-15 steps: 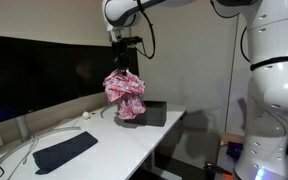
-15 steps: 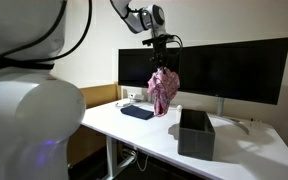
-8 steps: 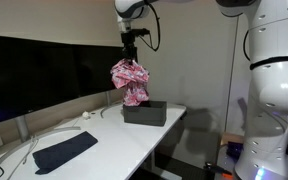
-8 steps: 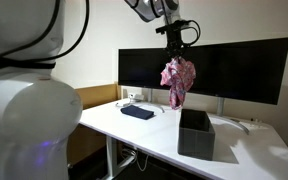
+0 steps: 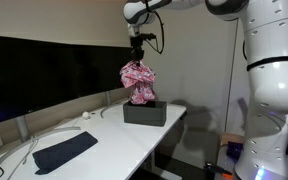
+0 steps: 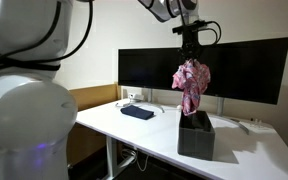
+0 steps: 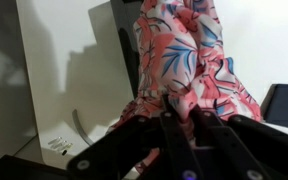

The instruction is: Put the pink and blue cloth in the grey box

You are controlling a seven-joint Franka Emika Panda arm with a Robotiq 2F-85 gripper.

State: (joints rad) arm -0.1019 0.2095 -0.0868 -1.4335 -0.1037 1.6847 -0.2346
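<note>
My gripper (image 5: 138,55) is shut on the top of the pink and blue cloth (image 5: 138,82), which hangs bunched below it. The cloth hangs directly over the grey box (image 5: 144,113), its lower end at or just inside the box's rim. It also shows in an exterior view (image 6: 191,86), hanging from the gripper (image 6: 192,55) over the box (image 6: 195,136). In the wrist view the cloth (image 7: 189,55) fills the area in front of the black fingers (image 7: 170,130), and the box is mostly hidden beneath it.
The white table (image 5: 104,140) holds a dark blue cloth (image 5: 64,152) near its front, with white cables (image 5: 19,150) beside it. A wide black monitor (image 5: 39,75) stands along the back edge. The dark cloth also lies far down the table (image 6: 137,112).
My gripper has carried the cloth sideways along the table, from short of the box to directly above it, at about the same height.
</note>
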